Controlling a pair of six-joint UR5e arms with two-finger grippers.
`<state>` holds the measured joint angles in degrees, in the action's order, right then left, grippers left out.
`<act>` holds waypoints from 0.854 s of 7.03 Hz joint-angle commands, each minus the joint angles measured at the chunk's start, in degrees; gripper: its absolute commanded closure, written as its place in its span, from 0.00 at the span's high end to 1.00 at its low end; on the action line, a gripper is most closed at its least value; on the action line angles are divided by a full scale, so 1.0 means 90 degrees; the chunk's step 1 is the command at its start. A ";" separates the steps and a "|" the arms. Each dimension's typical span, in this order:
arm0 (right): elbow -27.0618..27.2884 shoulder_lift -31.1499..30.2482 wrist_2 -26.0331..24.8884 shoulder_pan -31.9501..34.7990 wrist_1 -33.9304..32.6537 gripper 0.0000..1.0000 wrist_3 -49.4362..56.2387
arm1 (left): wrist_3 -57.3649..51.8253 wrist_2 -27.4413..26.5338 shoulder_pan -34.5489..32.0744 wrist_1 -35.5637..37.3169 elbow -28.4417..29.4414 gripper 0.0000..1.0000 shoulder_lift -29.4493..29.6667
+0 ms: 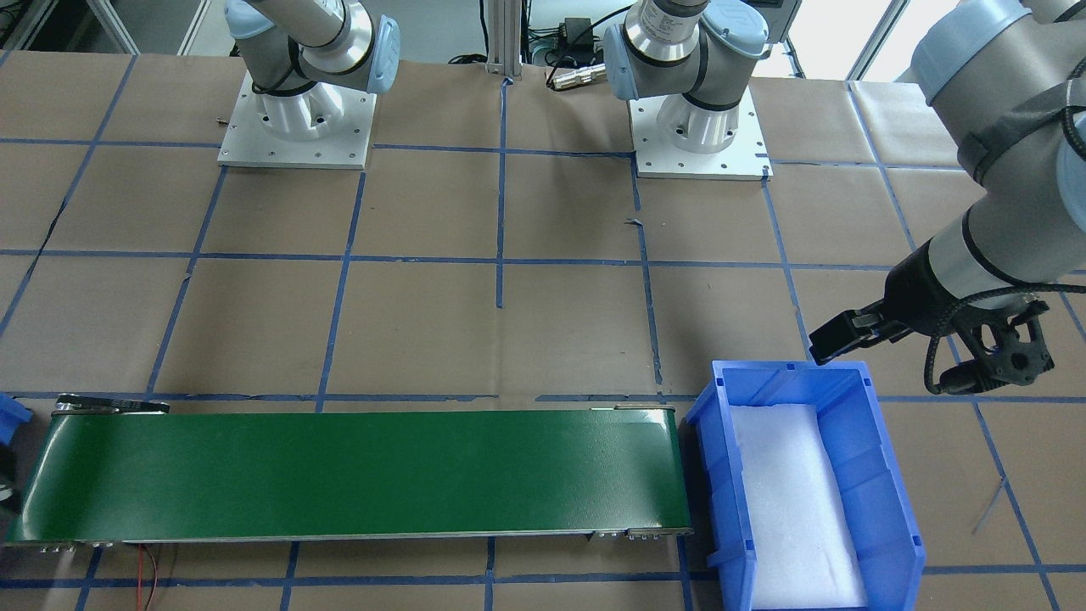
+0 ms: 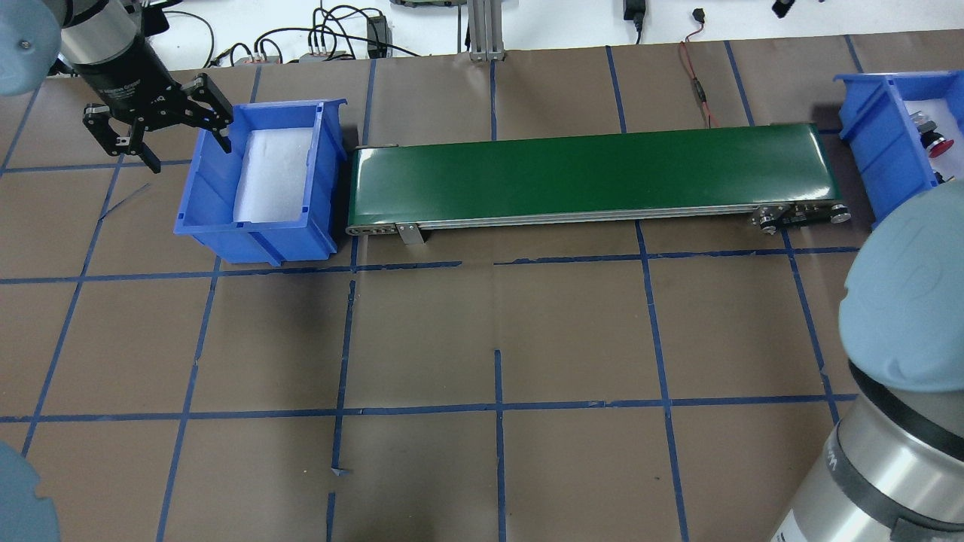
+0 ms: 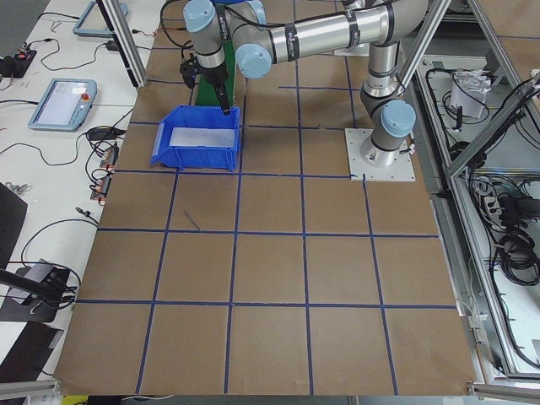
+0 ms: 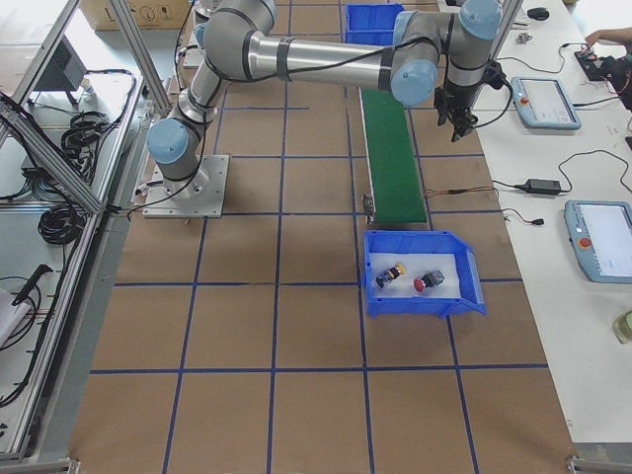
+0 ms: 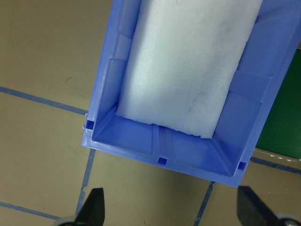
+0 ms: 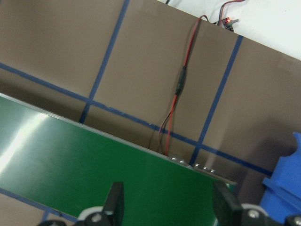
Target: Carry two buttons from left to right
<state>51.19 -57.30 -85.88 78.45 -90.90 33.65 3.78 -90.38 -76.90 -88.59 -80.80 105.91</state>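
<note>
Right pincer [image 6: 169, 207] gapes, well apart from buttons [image 4: 431, 282].

Red-capped button [image 2: 939, 145] lies in the right blue bin [image 2: 877, 150].

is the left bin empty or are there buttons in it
Empty: only white foam shows inside the left bin. The red button and yellow button lie in the right bin.

Conveyor belt [image 2: 587, 169]: green, running along the bench's far edge, between two bins.
Left bin [image 2: 260, 245]: blue, by the far edge toward the left end, lined with a white foam pad [image 2: 271, 173].
Right bin [image 2: 877, 143]: blue, toward the far-right corner.
Wire [image 6: 181, 89]: red-and-black, beyond the belt.
</note>
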 commanded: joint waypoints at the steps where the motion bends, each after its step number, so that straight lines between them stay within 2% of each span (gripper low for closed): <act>1: 0.0530 -0.0660 -0.0057 0.0714 0.0109 0.75 -0.1088 | 0.0000 0.0003 0.0000 0.0000 -0.0006 1.00 0.0000; 4: 0.1955 -0.1861 -0.0087 0.1223 0.0070 0.80 -0.2493 | 0.0000 0.0003 -0.0010 -0.0010 -0.0026 1.00 0.0000; 5: 0.2452 -0.2291 -0.0096 0.1369 0.0080 1.00 -0.3050 | 0.0000 0.0003 -0.0010 -0.0010 -0.0026 1.00 0.0000; 6: 0.2844 -0.2672 -0.0096 0.1380 0.0215 1.00 -0.3210 | 0.0000 0.0003 0.0000 -0.0010 -0.0026 1.00 0.0000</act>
<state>71.92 -76.81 -86.71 90.19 -89.96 8.31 3.78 -90.36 -76.97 -88.68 -81.01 105.90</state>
